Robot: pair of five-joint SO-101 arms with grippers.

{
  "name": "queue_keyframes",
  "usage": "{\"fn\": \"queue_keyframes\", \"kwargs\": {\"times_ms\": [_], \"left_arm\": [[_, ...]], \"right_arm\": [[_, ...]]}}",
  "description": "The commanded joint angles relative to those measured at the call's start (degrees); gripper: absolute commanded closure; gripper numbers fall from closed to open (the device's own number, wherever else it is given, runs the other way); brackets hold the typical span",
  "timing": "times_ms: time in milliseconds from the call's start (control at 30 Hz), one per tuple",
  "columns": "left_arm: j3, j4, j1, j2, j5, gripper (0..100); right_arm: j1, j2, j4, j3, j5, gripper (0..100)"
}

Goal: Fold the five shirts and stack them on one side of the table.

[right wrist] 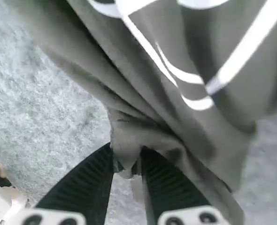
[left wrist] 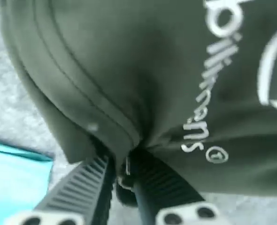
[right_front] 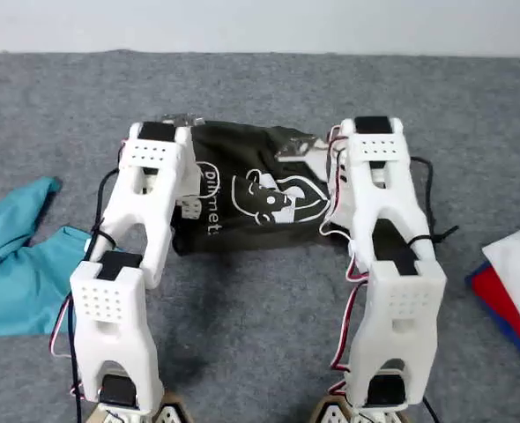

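The left gripper (left wrist: 122,180) is closed on the dark green shirt (left wrist: 129,70). Its 2 black ribbed fingers (left wrist: 82,187) pinch a stitched hem edge, and the cloth spreads away from the pinch in a fold. The right gripper (right wrist: 127,171) is clamped on the same shirt, with a bunched wad of fabric squeezed between its 2 fingers (right wrist: 84,180) and the rest of the garment draped away from them.

In the high view the 2 white arms stretch forward side by side over the table. The left arm (right_front: 145,203) and the right arm (right_front: 383,203) are each bent at the elbow, with the wrist pitched down at the far end. The shirt lies between and under their wrists, near the middle of the gray felt-like table surface (right_front: 260,335), with its white printed graphic (right_front: 273,198) facing up. The left arm holds 1 side of it and the right arm the opposite side.

The left wrist view catches white lettering (left wrist: 209,103) on the shirt close up and, near the hem, a corner of a teal shirt (left wrist: 11,176). The high view places that teal shirt crumpled at the table's left edge, beyond the left arm and apart from the green one. At the table's right edge the high view shows a white, red and blue garment (right_front: 511,282), partly cut off.
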Motion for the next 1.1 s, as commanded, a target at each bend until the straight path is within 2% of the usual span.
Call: {"fn": "queue_keyframes", "kwargs": {"times_ms": [0,233,600,867,967,1067], "left_arm": [[-3.0,4.1,-0.4,-1.2,-11.8,99],[4.4,4.1,-4.9,-5.2,-17.9,99],[34.5,4.0,-8.5,-26.5,-33.8,99],[48.0,3.8,-15.4,-37.5,-41.0,99],[47.8,3.7,-17.8,-38.5,-41.2,98],[46.5,3.9,-20.0,-38.5,-40.7,89]], "right_arm": [[-0.9,-8.0,2.3,1.8,1.6,98.8],[-1.3,-20.0,2.2,21.5,8.4,98.8],[1.2,-51.1,2.3,54.2,21.4,98.8],[1.6,-67.7,2.3,69.3,21.4,98.1],[1.5,-71.2,2.0,69.1,15.5,89.4],[1.4,-72.9,2.1,66.2,11.3,71.2]]}}
